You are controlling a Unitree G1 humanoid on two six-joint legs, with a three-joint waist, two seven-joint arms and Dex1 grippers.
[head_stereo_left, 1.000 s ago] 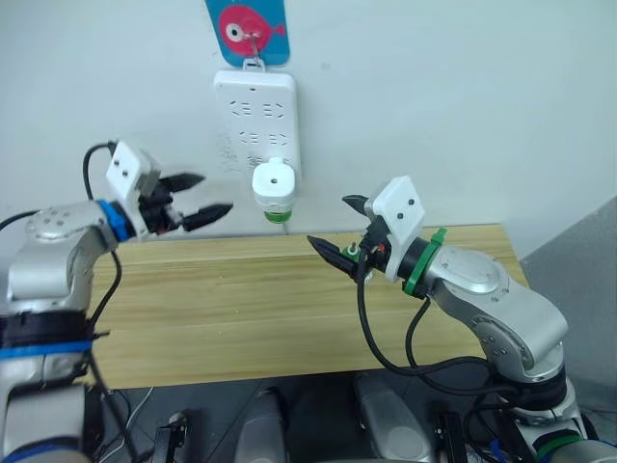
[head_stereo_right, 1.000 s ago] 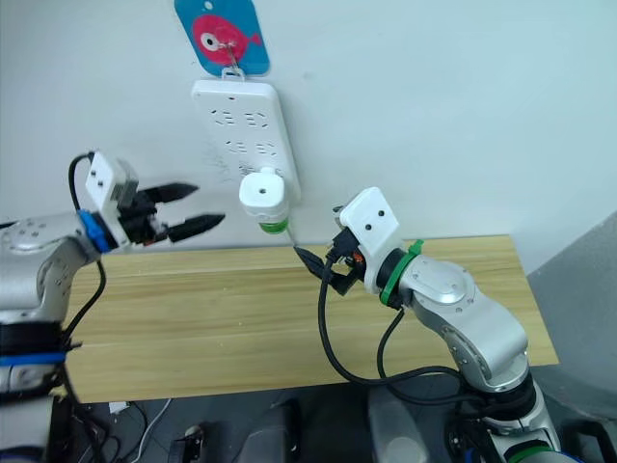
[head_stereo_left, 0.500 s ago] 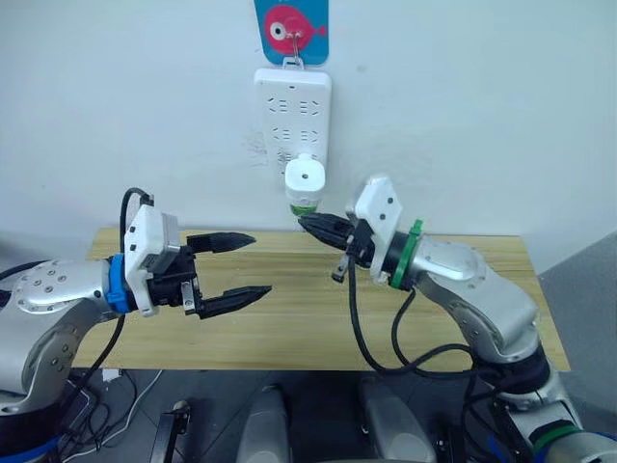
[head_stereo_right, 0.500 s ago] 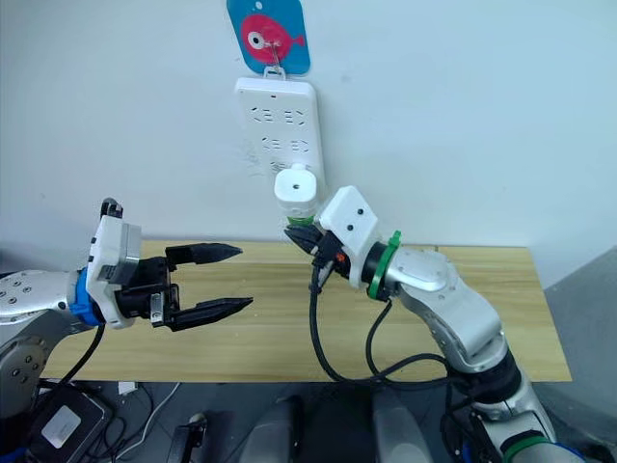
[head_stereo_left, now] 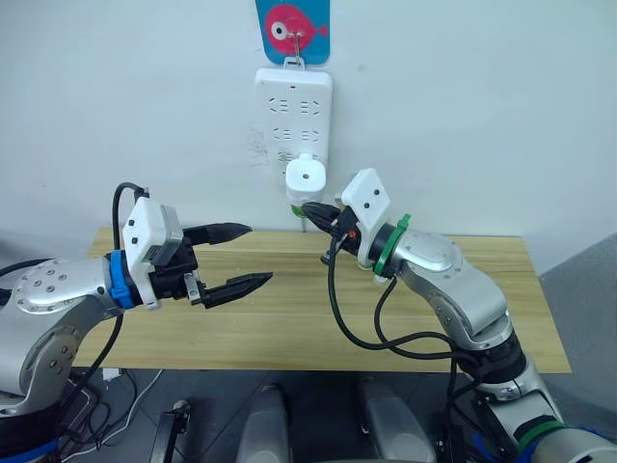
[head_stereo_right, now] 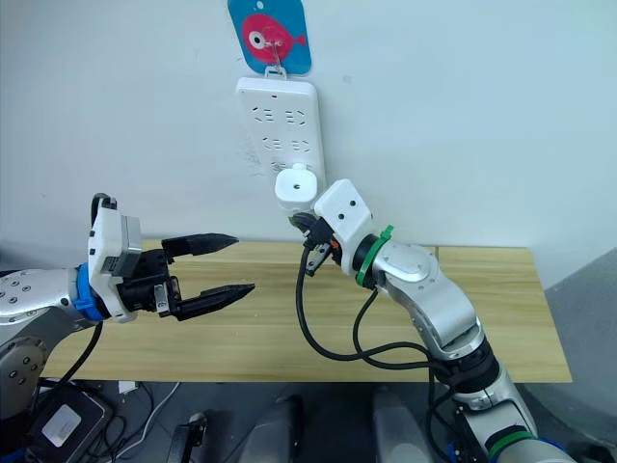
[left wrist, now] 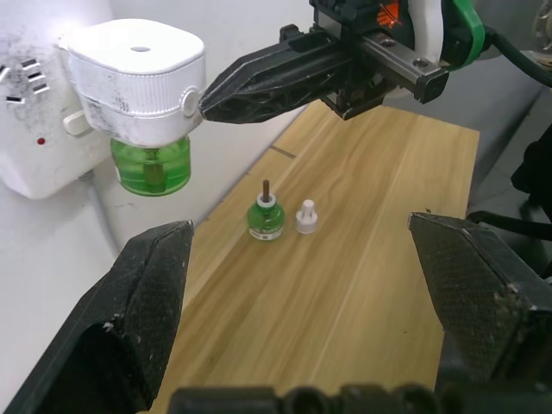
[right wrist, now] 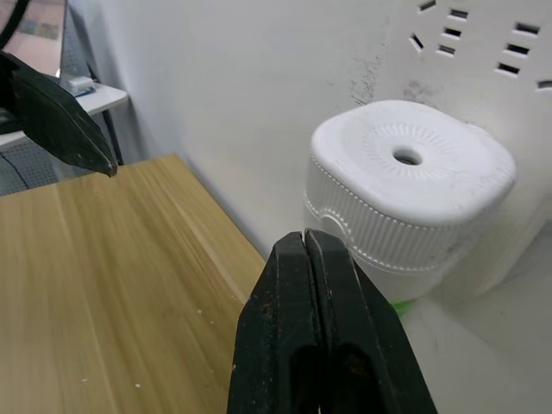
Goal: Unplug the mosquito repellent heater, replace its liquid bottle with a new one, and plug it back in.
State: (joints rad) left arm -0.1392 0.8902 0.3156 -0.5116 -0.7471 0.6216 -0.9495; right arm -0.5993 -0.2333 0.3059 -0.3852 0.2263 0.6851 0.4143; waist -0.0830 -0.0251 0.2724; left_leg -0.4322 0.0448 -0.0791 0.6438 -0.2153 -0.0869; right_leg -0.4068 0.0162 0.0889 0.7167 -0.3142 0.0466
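a: eye views? landmark is the power strip [head_stereo_left: 293, 121] on the wall.

b: mosquito repellent heater [head_stereo_left: 306, 180] plugged in at the strip's lower end. right gripper [head_stereo_left: 310, 209] just under it, fingers pressed together. left gripper [head_stereo_left: 241, 258] well off to the strip's left, over the wooden table [head_stereo_left: 289, 323], fingers spread.

a: left wrist view?

b: heater on the strip, green bottle [left wrist: 151, 166] under it. right gripper's tip at the heater's side. loose green bottle [left wrist: 264, 216] and white cap [left wrist: 305, 216] stand on the table.

a: right wrist view?

b: closed fingers [right wrist: 306, 336] before the heater.
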